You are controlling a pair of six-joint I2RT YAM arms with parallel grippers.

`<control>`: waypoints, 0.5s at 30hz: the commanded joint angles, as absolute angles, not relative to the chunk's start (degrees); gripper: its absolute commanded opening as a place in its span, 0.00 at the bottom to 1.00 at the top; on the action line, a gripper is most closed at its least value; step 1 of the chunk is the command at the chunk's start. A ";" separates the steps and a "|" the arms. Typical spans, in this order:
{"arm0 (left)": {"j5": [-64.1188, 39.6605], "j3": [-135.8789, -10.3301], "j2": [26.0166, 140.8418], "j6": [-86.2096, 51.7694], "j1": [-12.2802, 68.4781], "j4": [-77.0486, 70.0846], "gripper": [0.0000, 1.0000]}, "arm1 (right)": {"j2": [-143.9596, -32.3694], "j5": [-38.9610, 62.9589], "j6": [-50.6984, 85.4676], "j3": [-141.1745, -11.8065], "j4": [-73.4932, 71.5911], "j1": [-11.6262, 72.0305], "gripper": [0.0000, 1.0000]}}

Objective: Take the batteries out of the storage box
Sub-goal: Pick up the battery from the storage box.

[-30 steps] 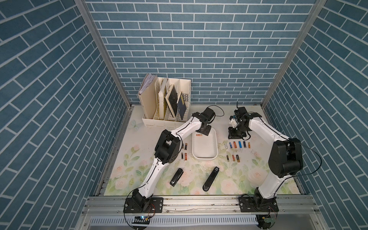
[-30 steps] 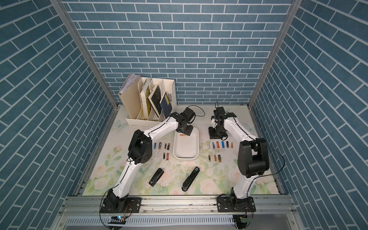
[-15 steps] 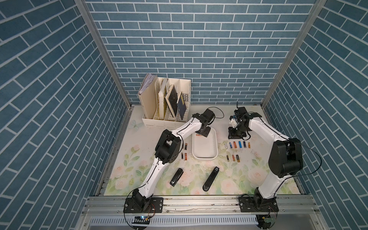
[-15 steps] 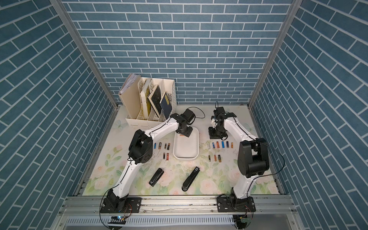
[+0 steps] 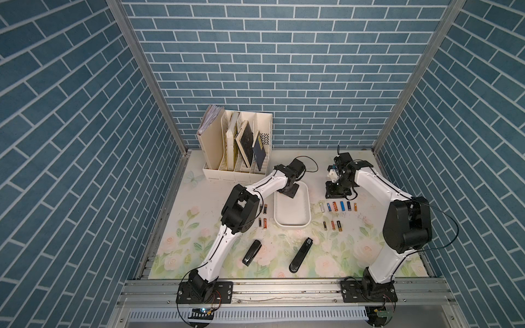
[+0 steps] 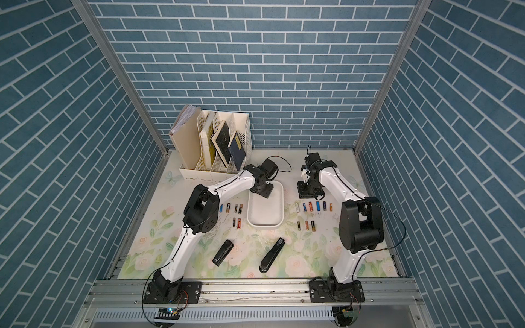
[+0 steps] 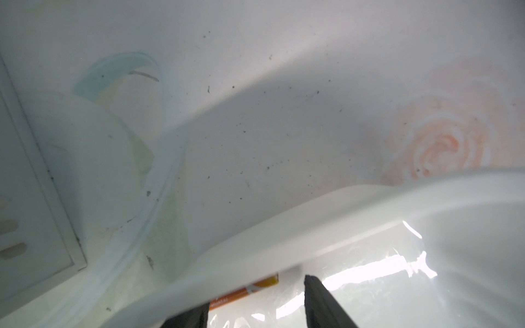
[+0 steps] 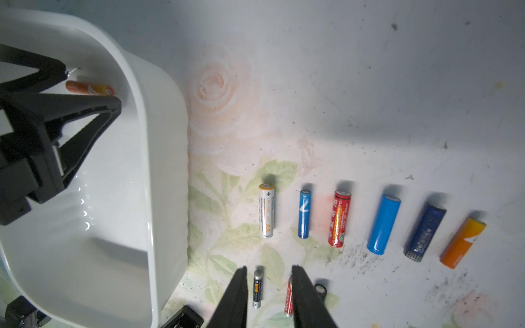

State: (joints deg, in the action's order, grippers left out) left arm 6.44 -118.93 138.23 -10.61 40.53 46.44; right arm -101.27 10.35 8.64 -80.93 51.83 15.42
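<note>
1. The left jaws sit inside the storage box (image 5: 308,208) at its far end, standing about half apart. Their fingers (image 8: 85,104) straddle 1 orange battery (image 8: 85,87). The left wrist view shows a gap between its yellow end and 1 finger, so it looks bracketed, not clamped.
2. The grasp turns on this: the battery lies flat between the fingertips, its long axis running across the box's short width, roughly parallel to the counter's (image 5: 315,173) far edge. By my reading that axis lies closer to the jaws' closing line than square to it. A grip across the barrel would likely need a wrist turn. Closing as they stand could shove the cell into the wall.
3. The battery sits close under the box's far wall; whether it touches I cannot tell. The rest of the box floor shows bare in both top views.
4. The right jaws hang above the counter just right of the box's far right corner, narrowly apart and holding nothing. The left arm is plainly the nearer.
5. Right of the box lie a row of 6 batteries (image 8: 383,224) and a row of 3 (image 5: 332,225). Left of it lie a row of 4 (image 6: 227,209) and a pair (image 6: 239,223). I judge the orange cell the last to come out.
</note>
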 commanded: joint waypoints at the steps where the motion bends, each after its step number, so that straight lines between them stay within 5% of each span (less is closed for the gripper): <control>1: 7.38 -118.06 138.55 -9.26 40.64 46.07 0.59 | -101.95 10.58 7.43 -80.08 52.62 15.29 0.30; 15: 5.96 -116.42 139.13 -10.54 40.56 47.27 0.45 | -101.25 10.52 7.47 -79.04 52.03 15.22 0.30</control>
